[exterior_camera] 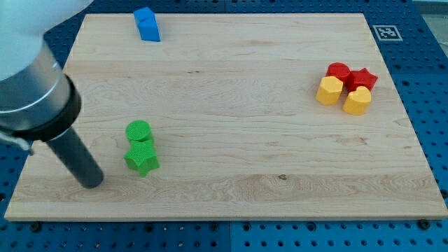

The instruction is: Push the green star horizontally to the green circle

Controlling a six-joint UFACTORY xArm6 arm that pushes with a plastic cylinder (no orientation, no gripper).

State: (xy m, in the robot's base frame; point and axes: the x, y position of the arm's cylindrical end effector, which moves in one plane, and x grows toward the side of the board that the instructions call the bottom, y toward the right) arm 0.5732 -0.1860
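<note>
Pale wooden board point(231, 105) on a blue pegboard point(427, 84), filling most of the view. Near the view's left, below mid-height: green star point(142, 160), with green circle point(138, 131) right above it, the two touching or nearly so, stacked vertically in the view rather than side by side. Star's points slightly turned; circle upright, flat face up.

To the view's left of the star: my tip point(92, 181), resting on the board, close to the star but apart from it, a strip of bare wood between. Tip a little lower in the view than the star's middle, and well below the circle. Dark rod point(73, 155) slanting up and to the view's left into a wide grey and black collar point(35, 91) at the left edge. No jaws or fingers on this end effector, only a plain rod, so nothing open or closed and nothing held.

At the view's top, left of centre: two blue blocks touching, a cube and a triangular one in front of it, close to the board's upper edge, well apart from the green pair.

Far off at the view's right, upper half: tight cluster of four. Red cylinder point(339, 71) and red star point(362, 78) behind, yellow hexagon point(329, 90) and another yellow block point(357, 101) in front, all touching or nearly touching. Second yellow block's exact shape hard to tell.

Black-and-white marker point(386, 32) just off the board's upper right corner.
</note>
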